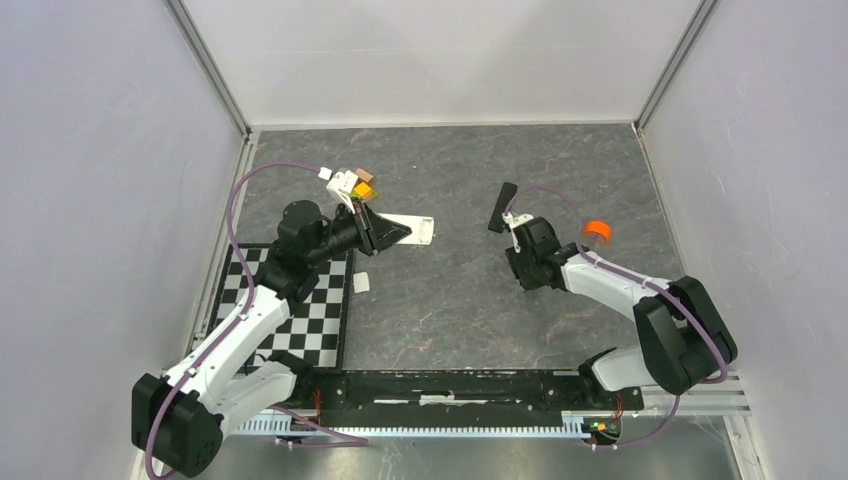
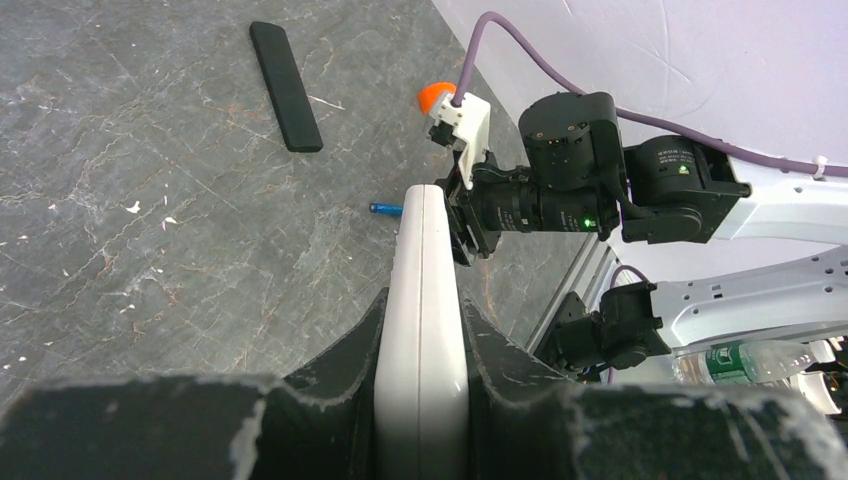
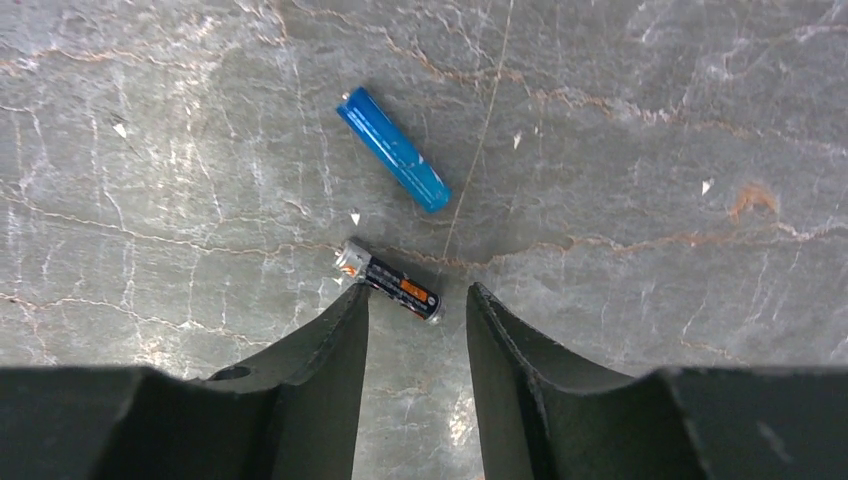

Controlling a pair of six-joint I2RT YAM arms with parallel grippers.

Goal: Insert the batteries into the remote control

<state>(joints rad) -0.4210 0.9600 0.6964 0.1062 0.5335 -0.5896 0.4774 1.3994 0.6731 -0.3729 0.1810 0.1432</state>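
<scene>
Both arms: white rounded link shells, black cyl. joint housings; L arm (image 1: 240, 325) and R arm (image 1: 612, 285) each w/ a chunky black motor block at the near end; purple cable (image 1: 233, 215) runs along L arm; same on R arm, ending in a white plug block (image 2: 465, 122); small green LED (image 2: 588, 222) lit on R wrist housing; R gripper (image 3: 415, 305) fingers (image 3: 310, 375) matt black, tapered, edges scuffed grey.

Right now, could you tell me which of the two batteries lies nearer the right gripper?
The dark battery with the orange mark, lying just at the open tips of the right gripper; the blue battery lies farther out, beyond it.
</scene>
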